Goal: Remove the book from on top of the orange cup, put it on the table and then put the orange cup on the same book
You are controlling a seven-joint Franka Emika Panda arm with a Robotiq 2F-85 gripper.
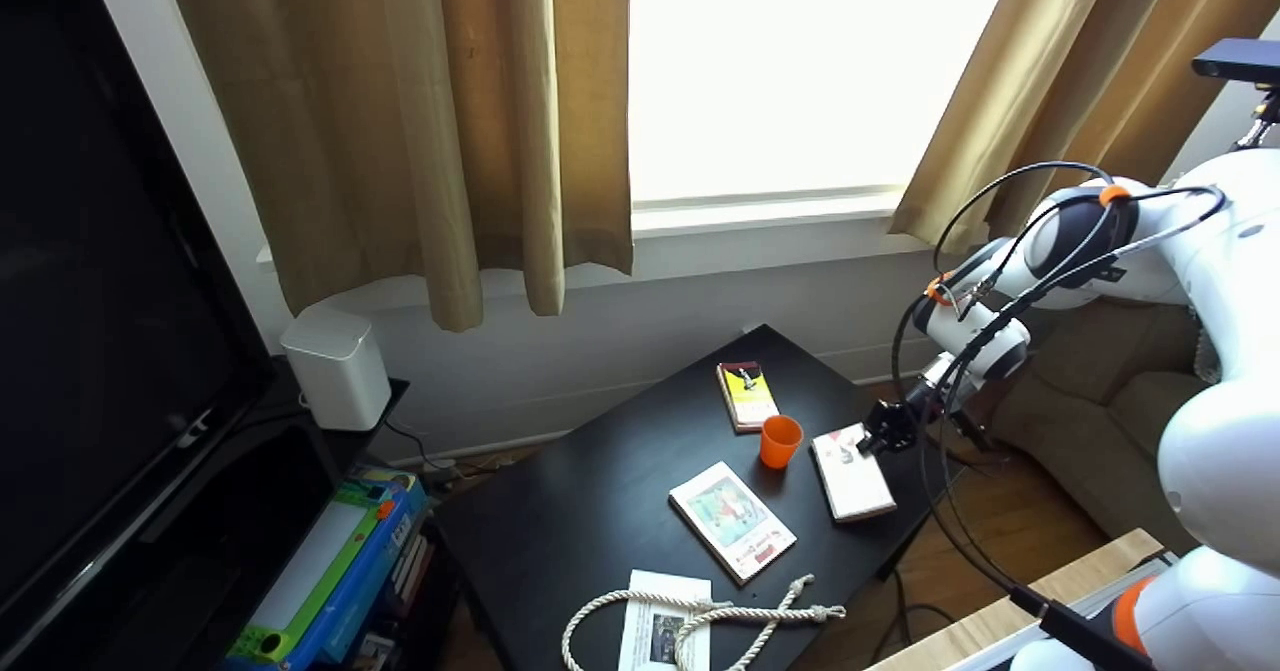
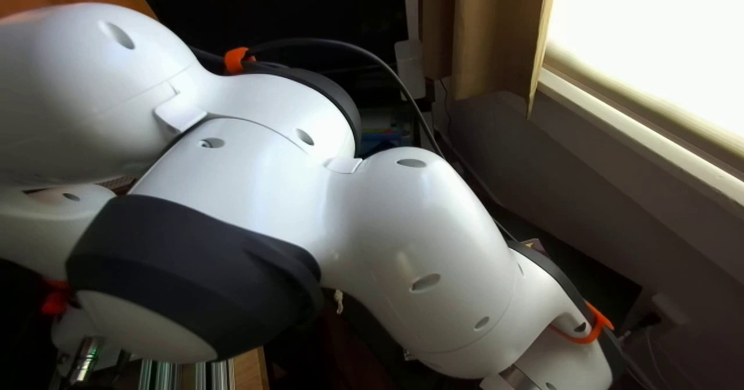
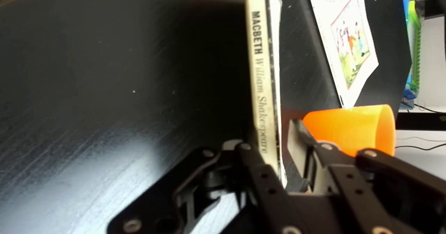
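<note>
Beside the orange cup [image 1: 780, 443], the book [image 1: 854, 481] is likely being released onto the worktop [image 1: 590, 501], jaws slightly parted around it, nothing gripped; backing clear is being called for next

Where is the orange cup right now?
In an exterior view, the orange cup stands on the black table, with the whitish book just right and the yellow book behind.

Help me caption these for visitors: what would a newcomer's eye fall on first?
Probably the cup, vivid orange, upright on the table in an exterior view and partly behind the gripper in the wrist view. The window, glaring white beyond the table, would compete. So might the arm, whose white bulk sprawls across much of an exterior view.
</note>
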